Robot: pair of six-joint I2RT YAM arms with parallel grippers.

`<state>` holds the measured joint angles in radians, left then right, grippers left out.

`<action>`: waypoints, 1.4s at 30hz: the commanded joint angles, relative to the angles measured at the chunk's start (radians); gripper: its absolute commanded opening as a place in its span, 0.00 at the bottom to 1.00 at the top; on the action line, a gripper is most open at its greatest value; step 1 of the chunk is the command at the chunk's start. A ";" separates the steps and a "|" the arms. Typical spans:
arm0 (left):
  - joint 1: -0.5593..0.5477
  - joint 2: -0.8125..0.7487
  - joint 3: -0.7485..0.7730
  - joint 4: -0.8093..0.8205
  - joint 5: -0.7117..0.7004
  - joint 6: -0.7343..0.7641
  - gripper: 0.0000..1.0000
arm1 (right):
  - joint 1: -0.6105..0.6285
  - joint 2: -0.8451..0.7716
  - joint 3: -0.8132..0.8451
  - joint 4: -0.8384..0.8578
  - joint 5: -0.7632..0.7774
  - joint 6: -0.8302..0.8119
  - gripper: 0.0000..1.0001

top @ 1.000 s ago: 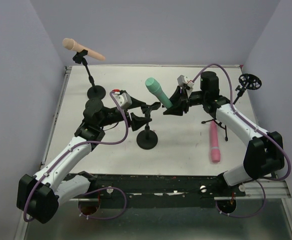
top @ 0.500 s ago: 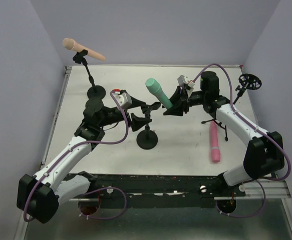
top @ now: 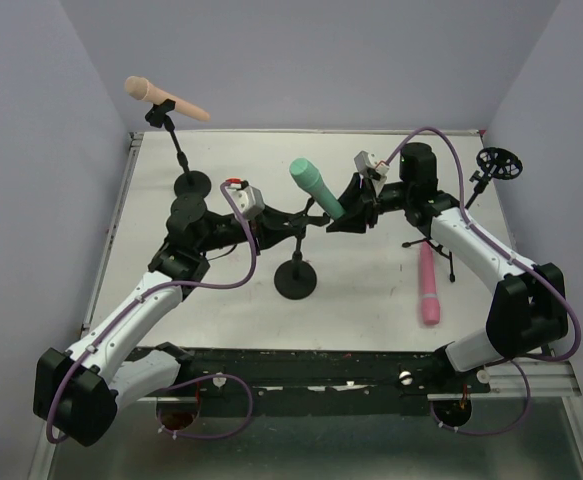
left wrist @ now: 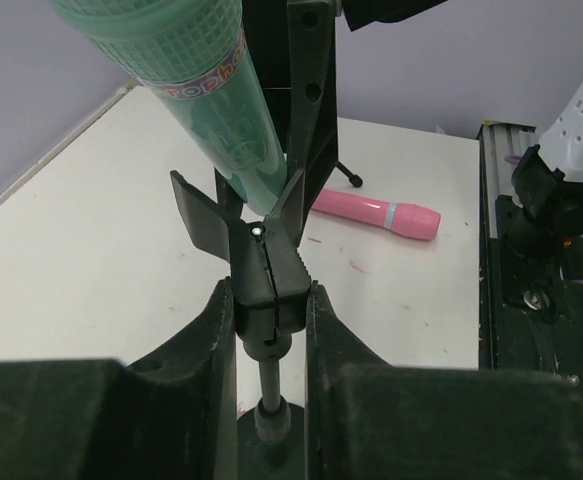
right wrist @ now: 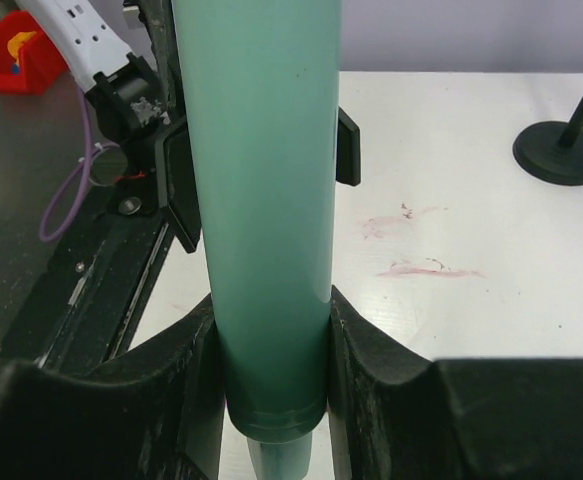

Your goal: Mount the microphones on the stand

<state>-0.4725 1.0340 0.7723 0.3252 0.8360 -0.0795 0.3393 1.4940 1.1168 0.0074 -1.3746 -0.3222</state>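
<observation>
In the middle of the desk (top: 371, 290), my left tool (left wrist: 271, 300) was squeezed tight on the black clip (left wrist: 261, 265) at the top of the small stand (top: 296, 280). My right tool (right wrist: 274, 340) gripped the mint-green microphone (right wrist: 261, 150) near its thin end, with its head tilted up and to the left. That thin end reached the clip's spread wings. The pink microphone (top: 428, 285) lay flat on the desk, off to the right. The peach microphone (top: 166, 98) sat on the far-left stand (top: 193, 183).
</observation>
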 commanded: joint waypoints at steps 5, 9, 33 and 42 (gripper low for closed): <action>-0.002 -0.026 -0.018 -0.002 0.031 -0.023 0.15 | 0.023 -0.009 -0.021 0.043 -0.075 -0.032 0.27; -0.002 -0.025 -0.024 0.011 0.035 -0.042 0.15 | 0.056 0.032 -0.018 0.023 -0.098 -0.098 0.27; 0.000 -0.045 -0.073 0.088 -0.017 -0.166 0.58 | 0.130 0.046 -0.028 -0.118 -0.037 -0.249 0.28; 0.000 -0.084 -0.053 0.022 -0.028 -0.155 0.90 | 0.129 0.043 -0.018 -0.118 -0.032 -0.210 0.39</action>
<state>-0.4732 0.9848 0.6899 0.3862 0.8265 -0.2375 0.4595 1.5581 1.1000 -0.0921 -1.4025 -0.5499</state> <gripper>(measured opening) 0.854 0.444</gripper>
